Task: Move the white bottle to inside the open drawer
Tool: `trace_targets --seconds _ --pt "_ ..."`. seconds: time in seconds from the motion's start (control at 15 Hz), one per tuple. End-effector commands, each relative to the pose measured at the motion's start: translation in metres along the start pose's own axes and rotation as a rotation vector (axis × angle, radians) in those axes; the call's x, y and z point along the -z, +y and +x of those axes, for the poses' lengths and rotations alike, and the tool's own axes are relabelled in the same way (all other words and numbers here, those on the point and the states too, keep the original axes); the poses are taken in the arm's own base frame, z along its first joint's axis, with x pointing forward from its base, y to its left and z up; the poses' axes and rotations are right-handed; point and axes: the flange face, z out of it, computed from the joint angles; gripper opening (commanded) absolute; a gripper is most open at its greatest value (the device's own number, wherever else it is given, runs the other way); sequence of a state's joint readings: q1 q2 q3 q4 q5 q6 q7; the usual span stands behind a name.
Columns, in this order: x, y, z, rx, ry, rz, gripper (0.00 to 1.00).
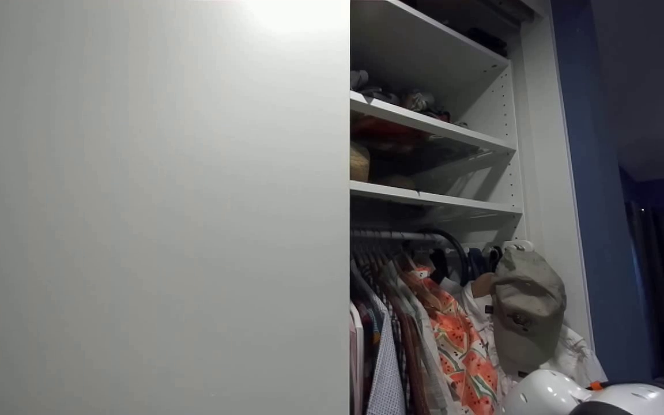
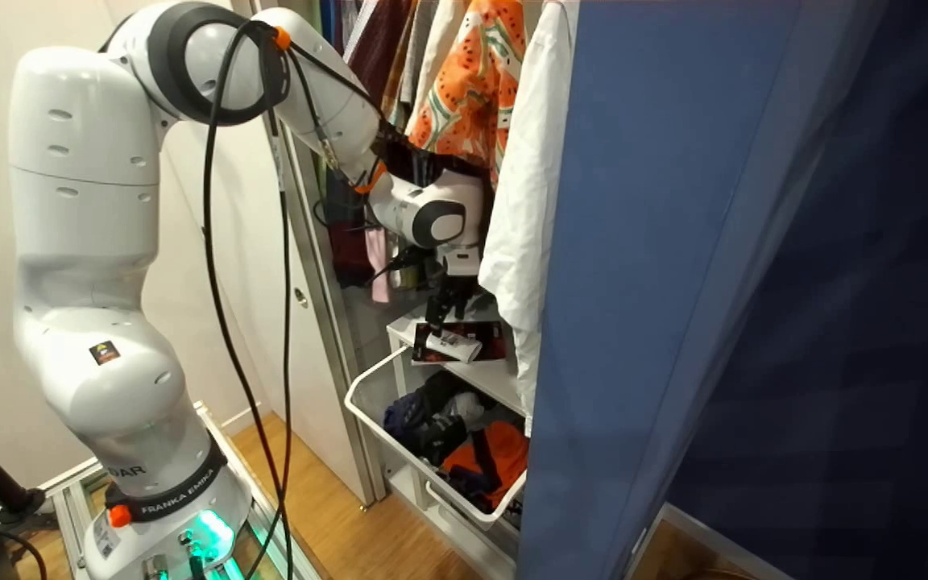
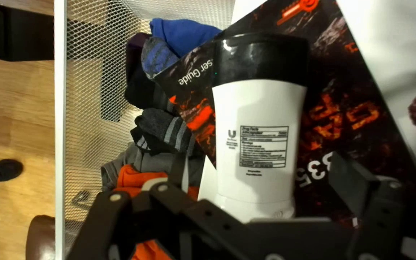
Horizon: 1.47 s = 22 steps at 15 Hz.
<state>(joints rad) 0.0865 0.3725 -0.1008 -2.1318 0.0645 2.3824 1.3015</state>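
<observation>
The white bottle (image 3: 258,115) has a black cap and a printed label, and lies on its side on a dark booklet (image 3: 332,112). In an exterior view the bottle (image 2: 454,346) lies near the shelf's front edge. My gripper (image 3: 265,177) is open, its fingers spread to either side of the bottle's lower half with a gap on each side. It points down over the bottle in an exterior view (image 2: 444,312). The open drawer (image 3: 60,119) is a white mesh basket holding clothes. It sits below and in front of the shelf in an exterior view (image 2: 412,453).
Socks (image 3: 164,128) and orange cloth (image 2: 492,455) fill much of the drawer. A white shirt (image 2: 524,209) and a watermelon-print shirt (image 2: 468,89) hang close beside the arm. A sliding door (image 1: 153,207) blocks much of an exterior view. A blue wall (image 2: 641,242) borders the closet.
</observation>
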Motion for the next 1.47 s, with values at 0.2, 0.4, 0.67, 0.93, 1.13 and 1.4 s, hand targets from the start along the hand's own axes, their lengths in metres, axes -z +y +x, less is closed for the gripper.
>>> trace_targets --seconds 0.2,0.4,0.67,0.93,1.13,1.4 --pt "-0.018 -0.029 -0.005 0.081 -0.002 -0.025 1.00" --pt "-0.033 -0.035 -0.007 0.104 -0.018 -0.033 1.00" --pt "-0.053 -0.031 -0.009 0.108 -0.029 -0.052 1.00" --pt "-0.067 -0.029 -0.003 0.108 -0.059 -0.057 1.00" --pt "-0.065 -0.029 -0.001 0.096 -0.077 -0.046 0.74" --pt "-0.058 -0.026 -0.001 0.076 -0.090 -0.020 0.46"
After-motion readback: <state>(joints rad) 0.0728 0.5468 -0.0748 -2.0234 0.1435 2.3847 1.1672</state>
